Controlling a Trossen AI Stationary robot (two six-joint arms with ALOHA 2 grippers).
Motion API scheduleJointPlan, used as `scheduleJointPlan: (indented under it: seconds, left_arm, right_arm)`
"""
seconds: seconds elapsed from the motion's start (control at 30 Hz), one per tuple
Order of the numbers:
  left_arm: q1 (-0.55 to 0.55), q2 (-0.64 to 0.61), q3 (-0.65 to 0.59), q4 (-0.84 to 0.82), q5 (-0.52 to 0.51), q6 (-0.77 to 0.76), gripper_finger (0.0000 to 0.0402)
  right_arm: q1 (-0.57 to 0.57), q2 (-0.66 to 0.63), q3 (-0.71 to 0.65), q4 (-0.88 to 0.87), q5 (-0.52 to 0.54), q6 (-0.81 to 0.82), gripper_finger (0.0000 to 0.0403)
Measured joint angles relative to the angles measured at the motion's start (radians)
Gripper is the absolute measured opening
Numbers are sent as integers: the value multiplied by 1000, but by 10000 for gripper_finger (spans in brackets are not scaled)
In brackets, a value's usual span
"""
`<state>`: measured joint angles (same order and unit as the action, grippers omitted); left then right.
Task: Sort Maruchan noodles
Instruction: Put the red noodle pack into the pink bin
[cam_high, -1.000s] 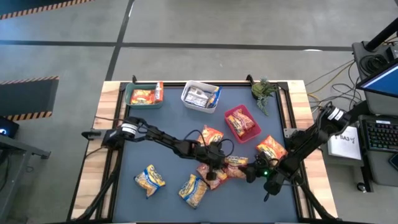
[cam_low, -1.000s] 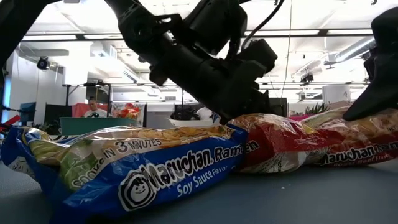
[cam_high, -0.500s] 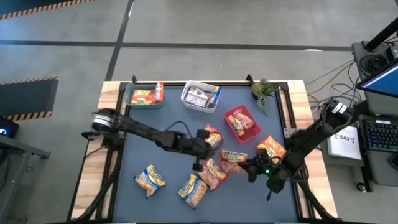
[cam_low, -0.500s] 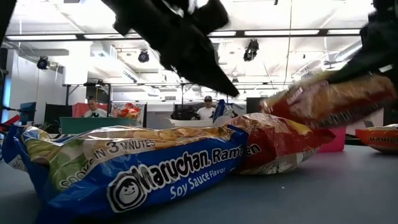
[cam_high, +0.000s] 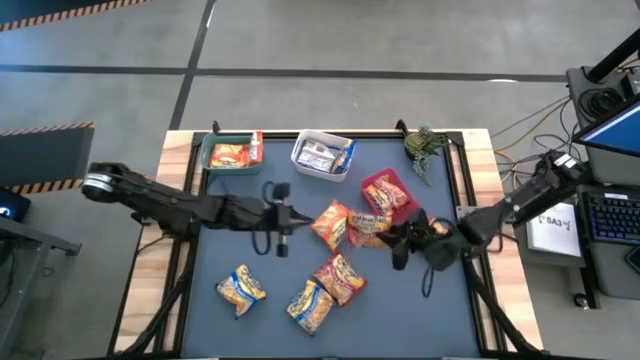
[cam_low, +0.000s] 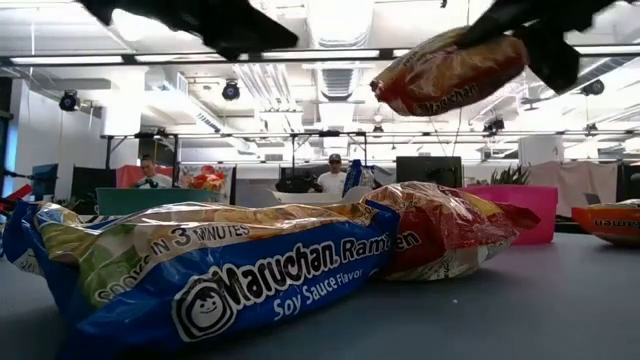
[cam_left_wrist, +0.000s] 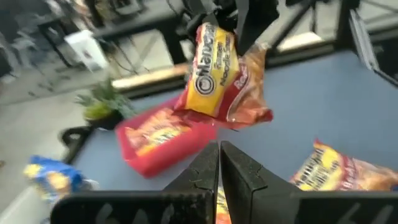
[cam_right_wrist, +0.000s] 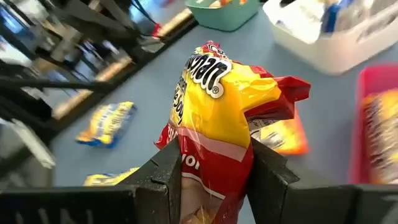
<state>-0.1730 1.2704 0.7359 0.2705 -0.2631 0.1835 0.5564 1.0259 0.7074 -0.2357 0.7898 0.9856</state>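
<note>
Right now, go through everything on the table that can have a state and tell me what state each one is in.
Right gripper: shut on the red-and-yellow packet, raised above the table.
Red-and-yellow packet: held, lifted clear of the table, near the red bin.
Left gripper: shut, holding nothing.
Red bin: holds a packet.
Green bin: holds packets.
White bin: holds packets.
Blue soy sauce packet: lying flat on the table.
</note>
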Motion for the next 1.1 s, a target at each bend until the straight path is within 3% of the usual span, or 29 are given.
scheduleJointPlan:
  seconds: [0.3, 0.63, 0.8, 0.93, 1.1]
  left_arm:
    - [1, -187, -126, 55, -83, 27, 0]
    - [1, -215, -124, 47, -98, 83, 0]
    - [0, -220, -115, 47, -149, 96, 0]
    - [0, -222, -116, 27, -177, 96, 0]
    - [0, -223, -115, -8, -180, 95, 0]
  right_arm:
    - [-285, 17, 335, -558, -236, -281, 121]
    - [-553, 188, 663, -936, -474, -701, 120]
    - [-619, 269, 713, -1067, -628, -1162, 120]
    - [-619, 309, 696, -1095, -645, -1536, 120]
    - [-626, 364, 668, -1120, -659, -1609, 120]
